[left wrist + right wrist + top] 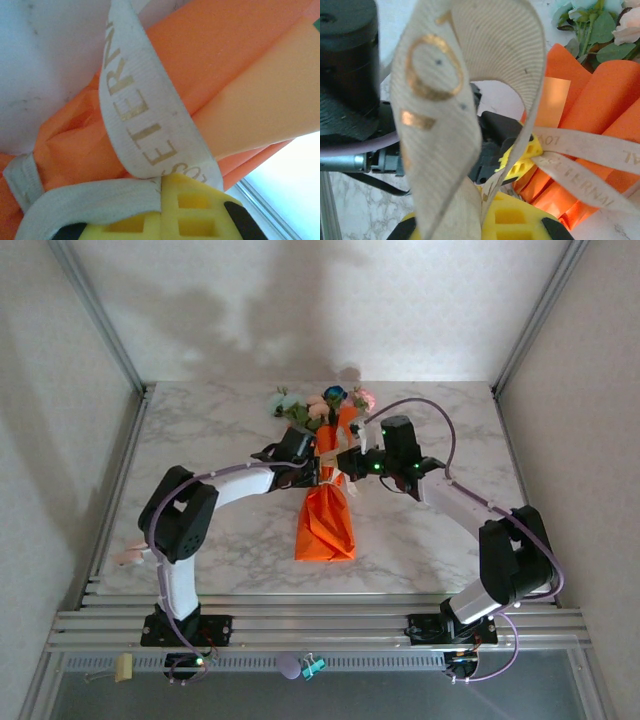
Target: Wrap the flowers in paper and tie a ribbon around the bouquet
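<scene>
The bouquet (pixel 325 520) lies in the middle of the table, an orange paper (pixel 225 60) cone with its wide end toward me and the flowers (pixel 320 405) at its far end. The cream ribbon (pixel 328 455), printed with gold letters, loops around its waist. My left gripper (pixel 320 470) sits at the cone's left side, its yellow pads (pixel 195 210) shut on the ribbon (pixel 140 110). On the cone's right, my right gripper (pixel 352 462) is shut on another stretch of ribbon (pixel 450 100), which curls up in front of its camera. The left gripper's fingers (pixel 522 160) show beside the paper (pixel 615 95), with the flowers (pixel 600 25) beyond.
The marble table (pixel 200 430) is bounded by white walls on three sides and an aluminium rail (pixel 320 625) at the near edge. A small clip (pixel 312 667) lies below the rail. Both arms meet over the table's middle.
</scene>
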